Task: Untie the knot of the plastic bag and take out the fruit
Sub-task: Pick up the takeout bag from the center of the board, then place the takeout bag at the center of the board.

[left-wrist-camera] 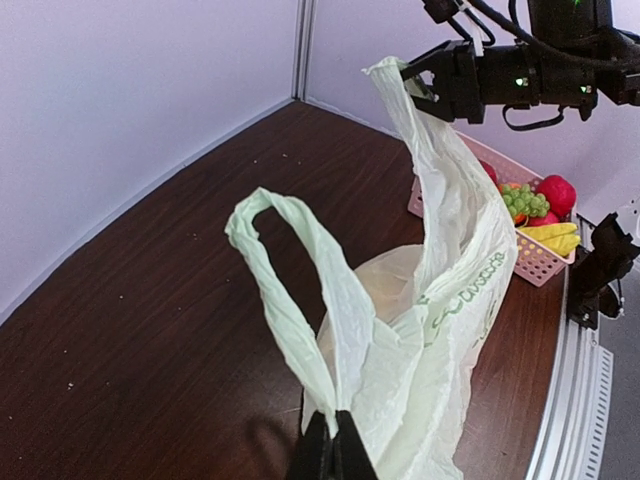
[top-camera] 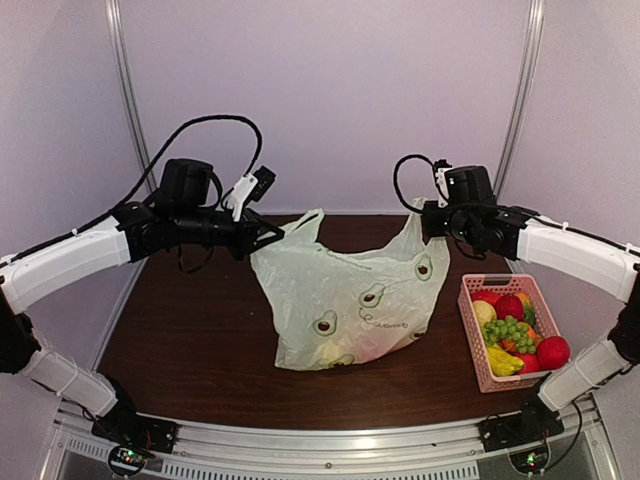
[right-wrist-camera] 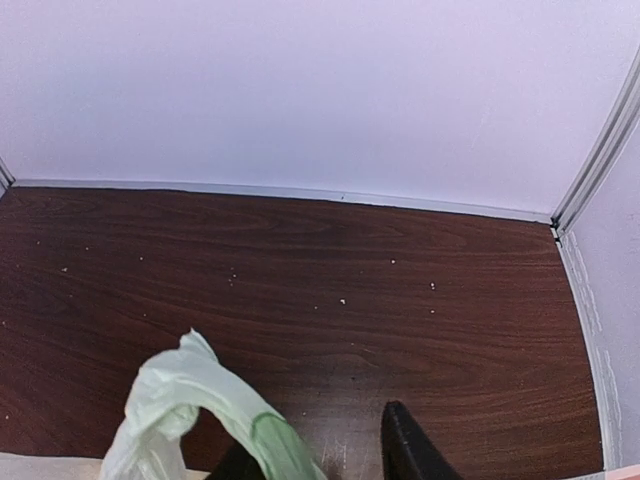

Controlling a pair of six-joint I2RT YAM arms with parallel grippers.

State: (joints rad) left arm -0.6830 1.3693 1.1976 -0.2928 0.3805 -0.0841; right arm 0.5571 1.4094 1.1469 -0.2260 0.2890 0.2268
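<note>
Pale green plastic bag [top-camera: 345,300] hangs spread between the two end effectors, its bottom resting on the desk [top-camera: 190,330] below them. The left end effector [top-camera: 268,233] is pinched together on the bag's plastic at the foot of one handle loop [left-wrist-camera: 290,260], which arcs away ahead of it. The right end effector [top-camera: 428,222] has its fingers [right-wrist-camera: 405,450] apart, with the other handle [right-wrist-camera: 190,400] draped against one of them and rising just above it. A pink basket [top-camera: 473,350] stands on the desk below the right end effector, apart from the bag.
</note>
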